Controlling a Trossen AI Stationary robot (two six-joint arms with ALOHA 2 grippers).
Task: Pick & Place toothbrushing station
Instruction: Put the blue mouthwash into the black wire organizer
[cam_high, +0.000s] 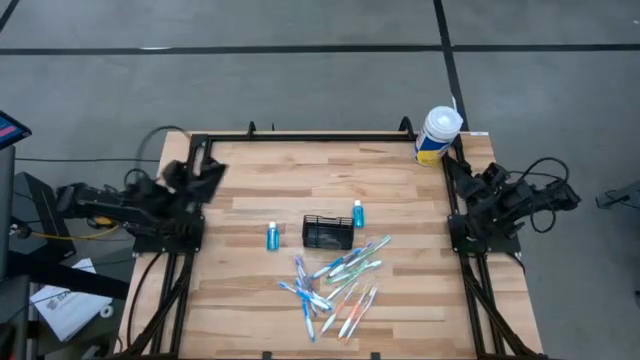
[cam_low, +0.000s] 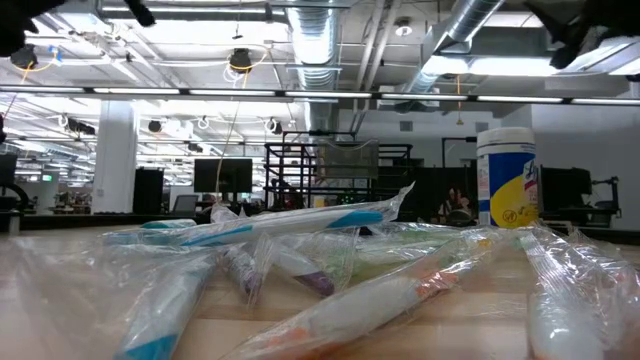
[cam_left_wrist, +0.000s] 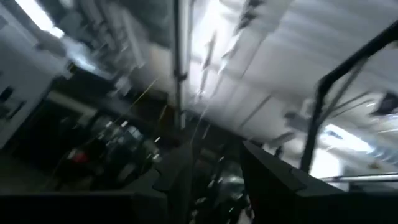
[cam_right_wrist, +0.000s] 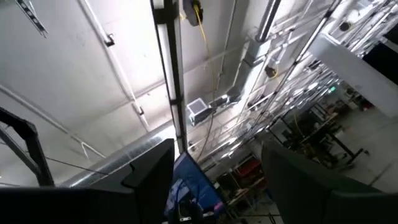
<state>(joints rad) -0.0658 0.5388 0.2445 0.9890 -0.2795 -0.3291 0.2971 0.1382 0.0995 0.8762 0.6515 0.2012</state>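
A: Where is the toothbrushing station (cam_high: 328, 232)?

B: Mid-surface. It is the small black wire-mesh caddy, upright. Take it as the landmark: one blue bottle (cam_high: 272, 236) stands near its side toward the left arm, another blue bottle (cam_high: 358, 213) just beside its corner toward the right arm, and the wrapped toothbrushes (cam_high: 335, 284) lie strewn on the near side of it, some close to its wall.

A: How would it handle?

B: Judging by the mesh, light and stiff, not fragile. The thin wire gives little to bite on, so it could tip or slide if nudged. I would pinch a top rim wall, fingers either side of the mesh, or a compartment divider. The wrappers look slick and crinkly.

A: And the grippers?

B: Both arms sit folded back at the edges of the surface (cam_high: 250, 180), well apart from the caddy. The left gripper (cam_high: 200, 175) holds nothing; its wrist view shows the two fingers standing partly apart. The right gripper (cam_high: 462, 180) is also free, fingers spread wide in its wrist view. A white tub (cam_high: 437, 135) stands at the far corner, beyond the right arm.
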